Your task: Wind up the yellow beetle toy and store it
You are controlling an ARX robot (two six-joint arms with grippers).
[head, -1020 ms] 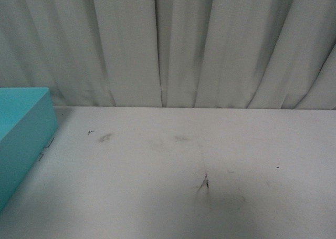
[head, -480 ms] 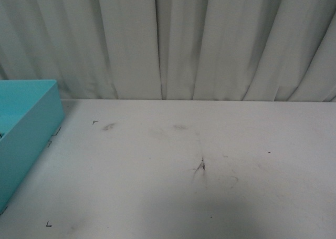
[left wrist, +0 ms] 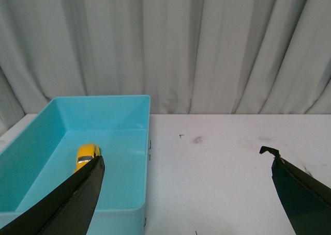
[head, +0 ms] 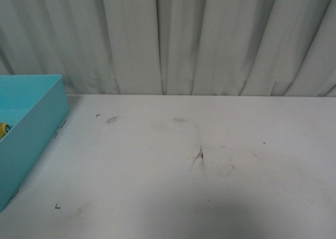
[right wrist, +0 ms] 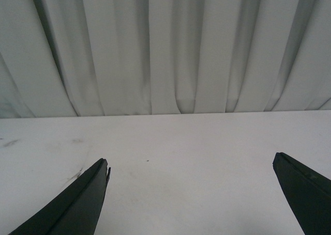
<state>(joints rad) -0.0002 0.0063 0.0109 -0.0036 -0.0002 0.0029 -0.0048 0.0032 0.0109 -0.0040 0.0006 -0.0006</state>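
The yellow beetle toy (left wrist: pixel 87 155) lies on the floor of the turquoise box (left wrist: pixel 124 137) in the left wrist view, partly behind one black finger. In the front view only a yellow sliver of the toy (head: pixel 3 128) shows at the left edge, inside the box (head: pixel 37 139). My left gripper (left wrist: pixel 186 157) is open and raised above the table beside the box, holding nothing. My right gripper (right wrist: pixel 191 165) is open too, over bare white table, with nothing between its fingers. Neither gripper appears in the front view.
The white table (head: pixel 199 197) carries dark scuffs (head: pixel 198 156) and small corner marks (head: pixel 57 206). A pleated white curtain (head: pixel 173 39) hangs right behind the table's far edge.
The front view has tilted: the table and box have slid up and right in the picture. More of the box shows, and a yellow sliver of the toy has appeared.
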